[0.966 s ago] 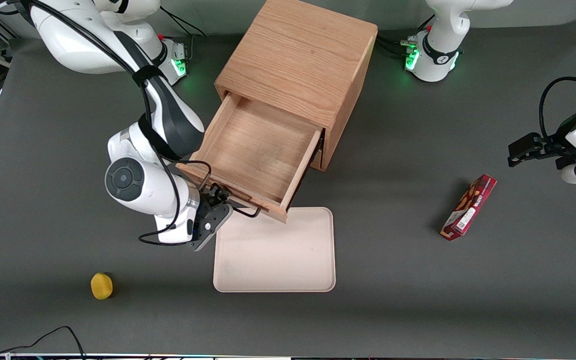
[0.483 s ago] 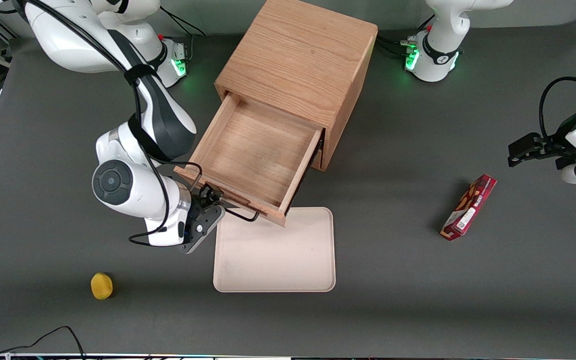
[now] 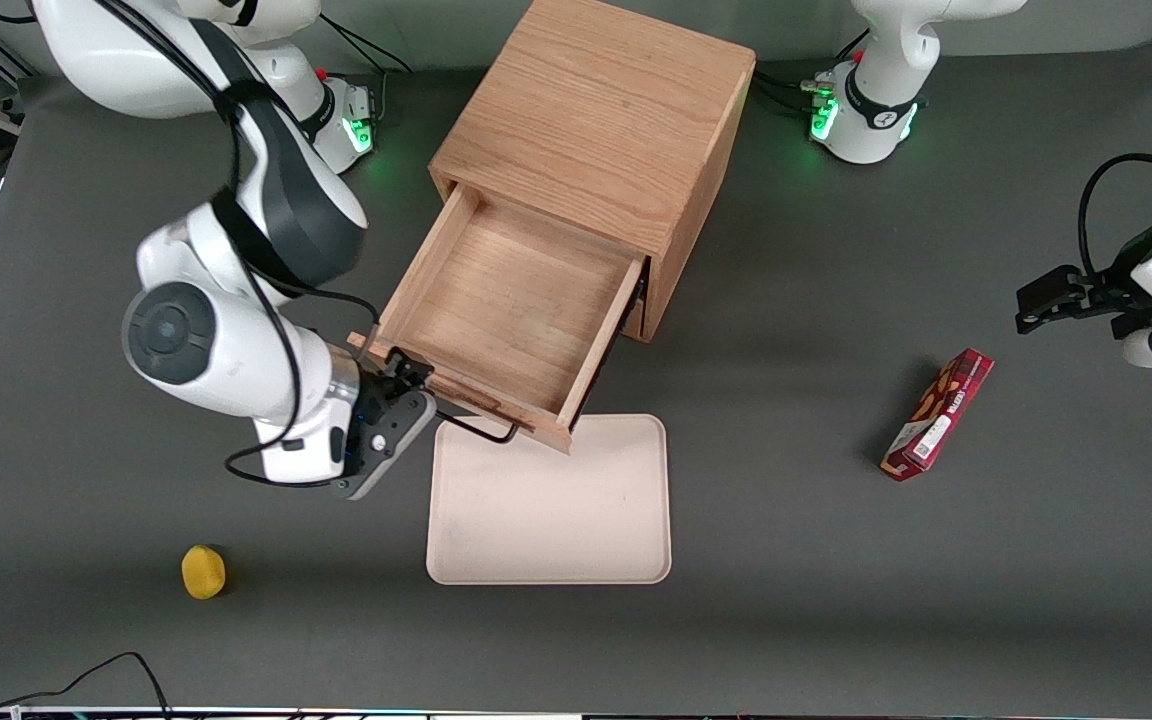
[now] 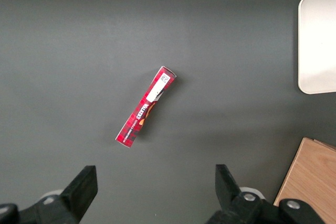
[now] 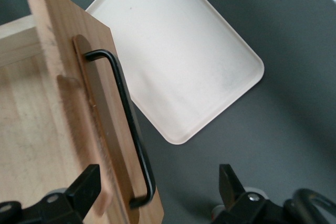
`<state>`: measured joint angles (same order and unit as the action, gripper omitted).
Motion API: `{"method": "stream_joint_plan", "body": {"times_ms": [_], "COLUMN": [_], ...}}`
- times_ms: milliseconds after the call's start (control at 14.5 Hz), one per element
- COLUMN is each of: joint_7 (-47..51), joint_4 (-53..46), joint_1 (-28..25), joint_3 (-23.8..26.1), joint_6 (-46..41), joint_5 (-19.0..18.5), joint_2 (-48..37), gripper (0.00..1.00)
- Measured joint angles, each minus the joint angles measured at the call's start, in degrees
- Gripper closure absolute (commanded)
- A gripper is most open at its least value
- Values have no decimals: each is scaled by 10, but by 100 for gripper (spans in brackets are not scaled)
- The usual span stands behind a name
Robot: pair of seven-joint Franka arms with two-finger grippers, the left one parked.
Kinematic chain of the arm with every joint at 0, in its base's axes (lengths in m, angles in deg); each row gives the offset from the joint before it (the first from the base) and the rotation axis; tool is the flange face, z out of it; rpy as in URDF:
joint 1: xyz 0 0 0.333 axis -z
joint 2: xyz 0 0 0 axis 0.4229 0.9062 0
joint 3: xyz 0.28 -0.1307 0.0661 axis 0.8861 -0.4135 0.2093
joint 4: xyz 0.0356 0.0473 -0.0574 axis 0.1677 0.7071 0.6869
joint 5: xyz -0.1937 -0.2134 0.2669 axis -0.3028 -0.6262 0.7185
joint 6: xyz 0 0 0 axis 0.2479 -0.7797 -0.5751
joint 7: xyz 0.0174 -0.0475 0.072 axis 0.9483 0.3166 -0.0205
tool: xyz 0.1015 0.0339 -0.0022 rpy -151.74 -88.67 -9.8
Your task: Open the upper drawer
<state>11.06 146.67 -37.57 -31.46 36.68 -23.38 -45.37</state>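
The upper drawer (image 3: pixel 506 300) stands pulled far out of the oak cabinet (image 3: pixel 596 110), its shallow wooden box empty. Its long black wire handle (image 3: pixel 481 428) runs along the light wood front (image 5: pixel 68 103), and the handle (image 5: pixel 128 124) shows clearly in the right wrist view. My right gripper (image 3: pixel 402 376) hovers at the front's corner nearest the working arm's end. It is open (image 5: pixel 157 187), its fingers (image 5: pixel 86 184) spread wide. One end of the handle lies below them with neither finger touching it.
A cream tray (image 3: pixel 548 500) lies on the table in front of the open drawer, partly under its front (image 5: pixel 178 61). A yellow fruit-like object (image 3: pixel 203 572) sits nearer the front camera. A red box (image 3: pixel 938 415) lies toward the parked arm's end.
My gripper has stayed over the same end of the handle, and the arm has lifted. The drawer has stayed open.
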Motion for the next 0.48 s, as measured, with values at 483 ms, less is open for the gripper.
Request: {"method": "stream_joint_plan", "body": {"times_ms": [483], "joint_7": [61], "joint_4": [20], "joint_1": [81], "joint_3": [-4], "joint_6": [-96], "joint_5": [-4], "joint_2": [-114], "gripper": [0]}}
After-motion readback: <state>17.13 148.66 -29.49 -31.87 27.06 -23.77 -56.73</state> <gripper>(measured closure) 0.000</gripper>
